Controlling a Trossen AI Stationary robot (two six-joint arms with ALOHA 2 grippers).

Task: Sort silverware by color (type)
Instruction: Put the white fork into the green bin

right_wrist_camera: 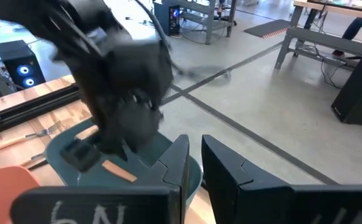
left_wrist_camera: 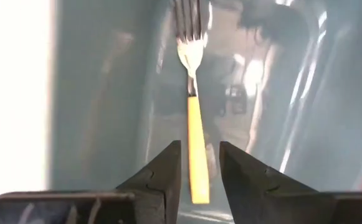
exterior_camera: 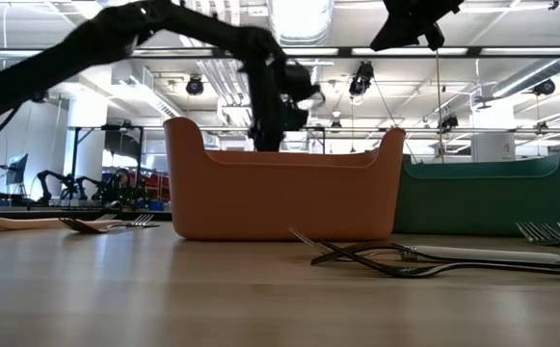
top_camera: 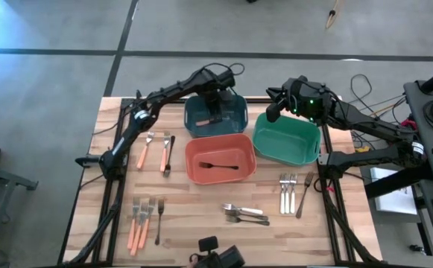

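Left gripper fingers parted, orange-handled fork lying between them untouched, long axis running straight away from the fingers toward the frame top, on the teal bin floor at upper centre of the high view. Looks like a release; next move is probably lifting clear. Right gripper nearly closed, empty, above the green bin at upper right.

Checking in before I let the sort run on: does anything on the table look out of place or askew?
Nothing spilled or damaged. One oddity: a black utensil lies in the orange-red bin, while an orange-handled fork lies in the teal bin between the left gripper's parted fingers, so colours don't match bins.
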